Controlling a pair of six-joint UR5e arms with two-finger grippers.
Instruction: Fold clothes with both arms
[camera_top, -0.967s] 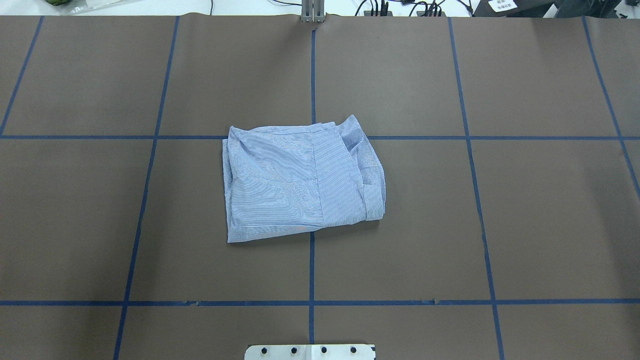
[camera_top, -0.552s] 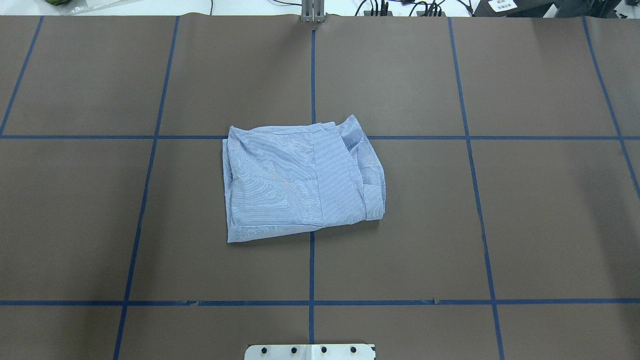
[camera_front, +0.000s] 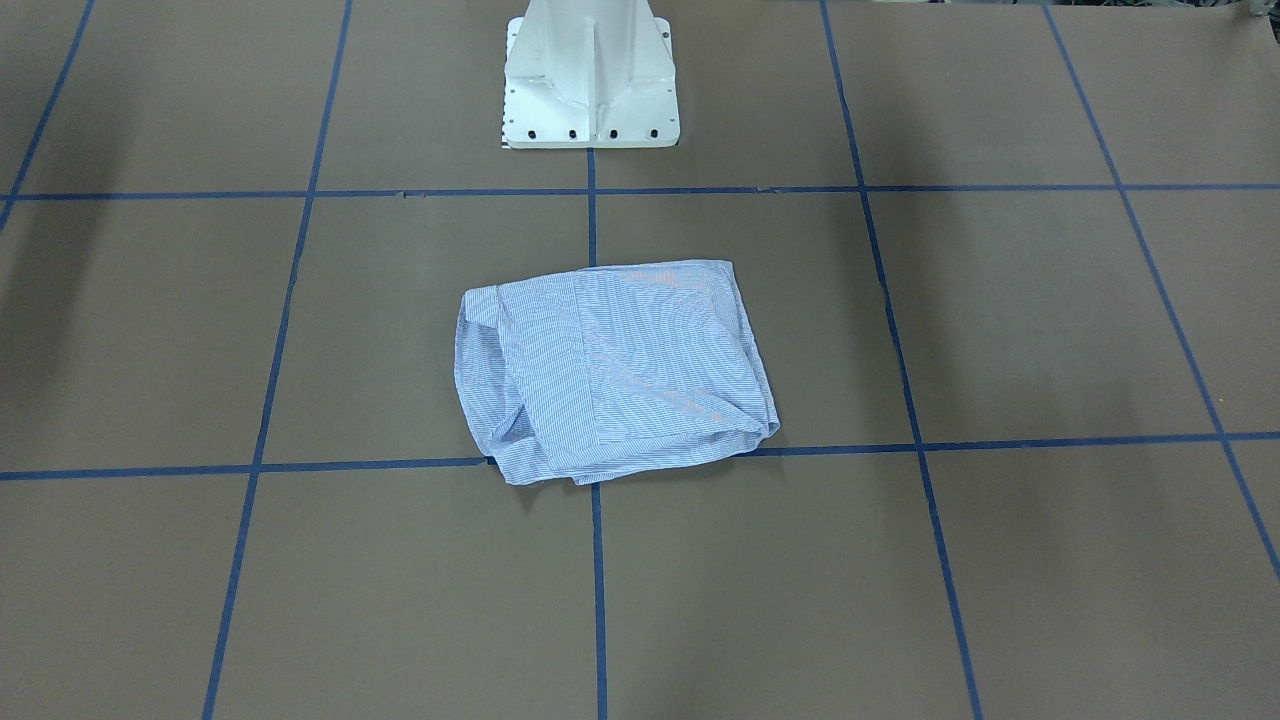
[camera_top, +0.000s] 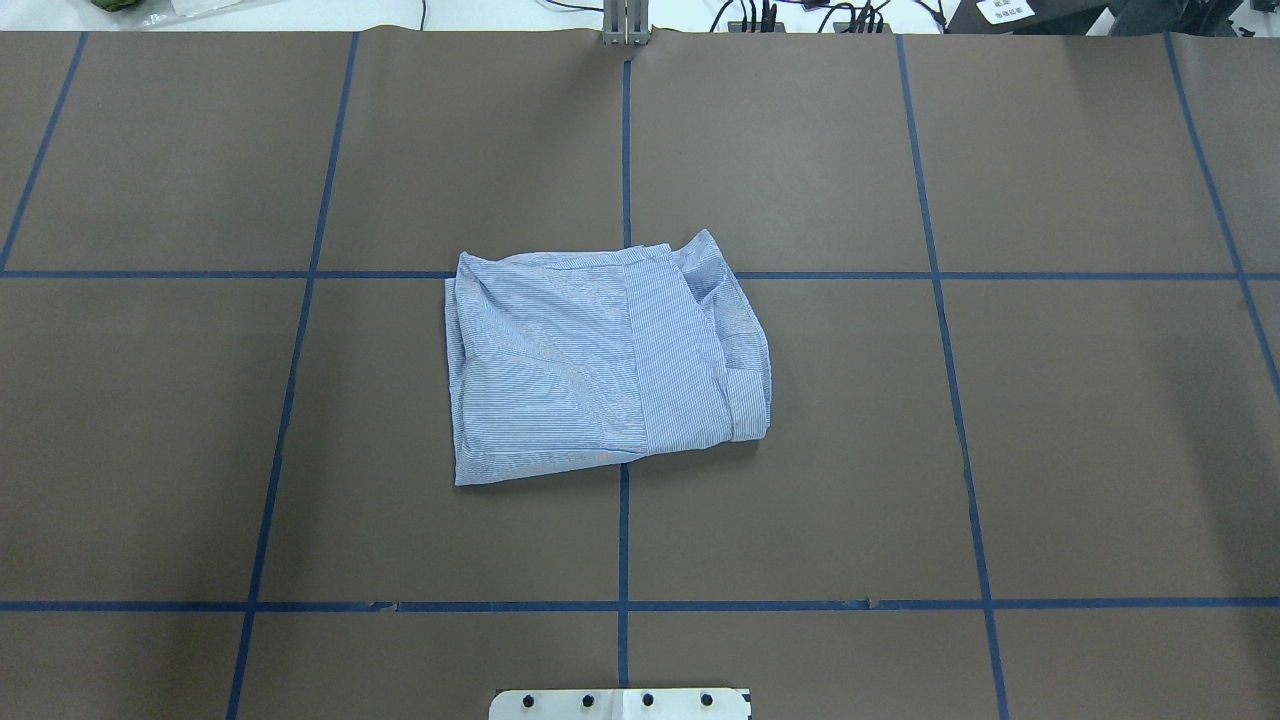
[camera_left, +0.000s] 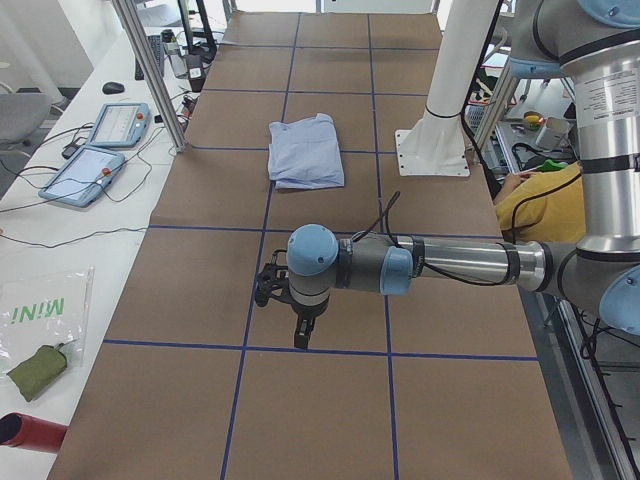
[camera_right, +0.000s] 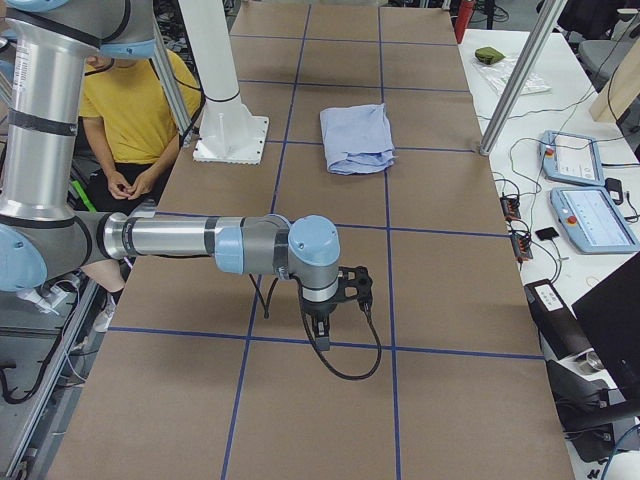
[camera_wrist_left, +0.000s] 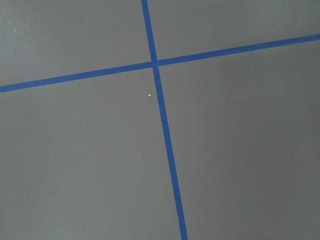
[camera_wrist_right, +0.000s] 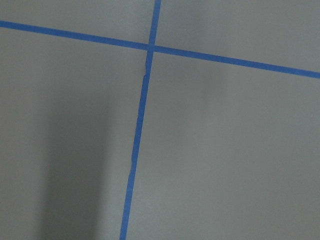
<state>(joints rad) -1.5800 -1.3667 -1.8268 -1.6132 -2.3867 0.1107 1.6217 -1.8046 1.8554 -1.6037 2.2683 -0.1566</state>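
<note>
The light blue striped shirt (camera_top: 600, 370) lies folded into a compact rectangle at the table's middle; it also shows in the front view (camera_front: 615, 370), the left view (camera_left: 305, 150) and the right view (camera_right: 357, 138). My left gripper (camera_left: 300, 335) hangs over bare table far from the shirt, pointing down. My right gripper (camera_right: 322, 335) does the same at the other end. Both show only in the side views, so I cannot tell if they are open or shut. Neither touches the shirt. The wrist views show only brown cover and blue tape.
The white pedestal (camera_front: 590, 80) stands at the robot's edge, behind the shirt. A person in yellow (camera_right: 130, 110) sits beside it. Teach pendants (camera_left: 95, 150) and cables lie on the side desk. A metal post (camera_right: 515, 75) stands at the far edge.
</note>
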